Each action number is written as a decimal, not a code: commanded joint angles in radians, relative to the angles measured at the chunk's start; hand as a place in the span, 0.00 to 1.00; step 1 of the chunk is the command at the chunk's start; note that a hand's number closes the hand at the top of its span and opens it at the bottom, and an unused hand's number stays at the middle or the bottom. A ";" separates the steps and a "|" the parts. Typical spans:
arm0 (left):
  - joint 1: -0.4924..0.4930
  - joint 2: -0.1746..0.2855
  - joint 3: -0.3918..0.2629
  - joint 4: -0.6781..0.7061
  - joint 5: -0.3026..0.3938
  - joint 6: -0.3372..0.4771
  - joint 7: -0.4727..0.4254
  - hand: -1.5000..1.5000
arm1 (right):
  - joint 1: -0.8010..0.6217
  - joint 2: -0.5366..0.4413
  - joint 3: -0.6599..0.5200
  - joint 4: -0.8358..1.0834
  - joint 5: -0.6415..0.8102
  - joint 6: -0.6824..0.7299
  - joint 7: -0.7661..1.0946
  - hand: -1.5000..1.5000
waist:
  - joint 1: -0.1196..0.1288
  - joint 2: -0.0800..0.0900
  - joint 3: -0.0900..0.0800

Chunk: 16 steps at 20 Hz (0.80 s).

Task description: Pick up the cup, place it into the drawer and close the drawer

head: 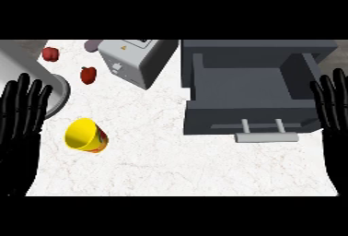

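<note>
Cup (86, 136) stands upright at centre left. Left hand (20, 117) and right hand (333, 108) rest at the side edges, fingers straight and apart.

A cup (85, 135) sits front left on the kitchen counter (170, 170), well apart from the pulled-out drawer (252, 92) at right, whose handle (266, 137) faces the near edge. Behind and between them stands a boxy appliance (132, 60), with two peppers (88, 75) to its left. The left hand (24, 110) and right hand (333, 106) flank the counter.
</note>
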 commanded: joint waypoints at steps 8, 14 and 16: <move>0.020 -0.007 0.170 0.124 0.340 -0.085 0.082 0.00 | -0.023 -0.034 0.037 0.051 -0.051 0.082 0.090 0.00 | 0.035 0.003 0.022; -0.018 0.003 0.201 0.278 0.335 -0.118 0.020 0.00 | -0.108 0.000 0.066 0.066 -0.032 0.050 0.155 0.00 | 0.022 -0.003 0.023; 0.016 0.078 0.283 0.299 0.405 -0.211 0.014 0.00 | -0.119 -0.043 0.008 0.105 -0.083 0.104 0.144 0.00 | 0.024 -0.003 0.023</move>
